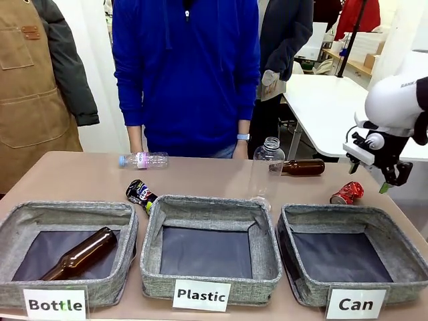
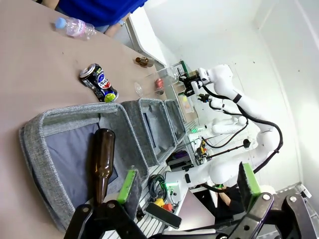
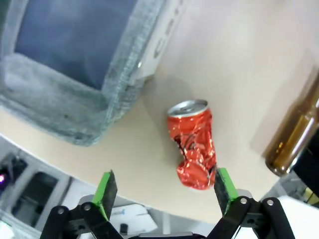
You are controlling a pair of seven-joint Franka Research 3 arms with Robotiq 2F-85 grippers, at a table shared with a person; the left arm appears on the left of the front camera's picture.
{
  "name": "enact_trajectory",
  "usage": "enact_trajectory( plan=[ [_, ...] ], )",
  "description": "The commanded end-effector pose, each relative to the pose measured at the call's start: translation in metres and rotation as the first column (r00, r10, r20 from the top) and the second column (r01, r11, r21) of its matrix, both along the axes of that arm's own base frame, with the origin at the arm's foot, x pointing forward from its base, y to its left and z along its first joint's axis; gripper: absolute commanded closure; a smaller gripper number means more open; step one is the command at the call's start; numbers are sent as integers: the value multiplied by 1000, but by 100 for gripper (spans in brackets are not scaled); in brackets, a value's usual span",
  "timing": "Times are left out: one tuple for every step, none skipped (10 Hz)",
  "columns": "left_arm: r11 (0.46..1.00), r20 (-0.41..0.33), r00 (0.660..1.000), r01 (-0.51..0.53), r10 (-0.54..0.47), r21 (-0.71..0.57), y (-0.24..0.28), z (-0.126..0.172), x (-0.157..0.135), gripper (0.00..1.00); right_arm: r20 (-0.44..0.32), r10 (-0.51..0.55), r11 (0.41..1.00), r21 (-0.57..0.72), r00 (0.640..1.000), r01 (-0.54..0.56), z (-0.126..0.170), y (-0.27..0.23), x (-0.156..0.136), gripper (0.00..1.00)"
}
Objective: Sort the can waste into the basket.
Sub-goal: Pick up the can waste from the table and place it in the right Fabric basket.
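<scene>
While looking down past the right fingers [image 3: 223, 183], can see them spread as wide as can be, with nothing held. Can spot the red can [image 3: 193, 144] lying on its side on the surface [image 1: 87, 174], just behind the back wall of the Can basket [image 1: 334, 215]. Seem to hang a little above that can, not gripping it. Can see just a dark floor inside the Can basket, so no can dropped in yet. Can find the dark blue-black can [image 1: 141, 194] lying on the surface too, well away from the Can basket, past the Plastic basket [image 1: 207, 204] next to it. Can see the left fingers [image 2: 128, 186] wide open as well, gripping nothing, far from the Can basket, two baskets along. Looks like the step of reaching for the red can, right at the start of the job. Next, probably need to come down so one pad sits on each side of the crushed can, then squeeze, lift, carry it the short way over the back wall of the Can basket and let go. Should squeeze with care, since a bumpy, squashed can may slip or roll. Should also keep off the brown bottle [image 3: 294, 129] lying near the red can, farther back from the Can basket.
</scene>
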State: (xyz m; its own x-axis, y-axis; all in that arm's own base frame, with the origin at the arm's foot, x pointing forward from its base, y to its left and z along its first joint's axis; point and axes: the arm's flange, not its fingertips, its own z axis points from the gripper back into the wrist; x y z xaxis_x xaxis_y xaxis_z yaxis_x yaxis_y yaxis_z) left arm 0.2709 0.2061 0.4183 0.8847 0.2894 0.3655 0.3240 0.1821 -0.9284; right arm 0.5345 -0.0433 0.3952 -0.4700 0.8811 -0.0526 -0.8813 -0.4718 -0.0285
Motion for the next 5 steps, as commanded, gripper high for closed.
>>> enact_trajectory(
  plan=[
    [1000, 19, 1000, 12, -12, 1, 1, 0, -2, 0, 36, 88, 996, -28, 995, -87, -28, -6, 15, 0],
    [1000, 19, 1000, 12, -12, 1, 1, 0, -2, 0, 70, 155, 988, -24, 985, -153, -42, -4, 22, 0],
    [1000, 19, 1000, 12, -12, 1, 1, 0, -2, 0, 92, 200, 979, -41, 975, -197, -56, -3, 30, 0],
    [1000, 19, 1000, 12, -12, 1, 1, 0, -2, 0, 97, 235, 972, -46, 967, -232, -67, -1, 35, 0],
    [1000, 19, 1000, 12, -12, 1, 1, 0, -2, 0, 81, 252, 967, -58, 964, -248, -80, -3, 40, 0]
  ],
)
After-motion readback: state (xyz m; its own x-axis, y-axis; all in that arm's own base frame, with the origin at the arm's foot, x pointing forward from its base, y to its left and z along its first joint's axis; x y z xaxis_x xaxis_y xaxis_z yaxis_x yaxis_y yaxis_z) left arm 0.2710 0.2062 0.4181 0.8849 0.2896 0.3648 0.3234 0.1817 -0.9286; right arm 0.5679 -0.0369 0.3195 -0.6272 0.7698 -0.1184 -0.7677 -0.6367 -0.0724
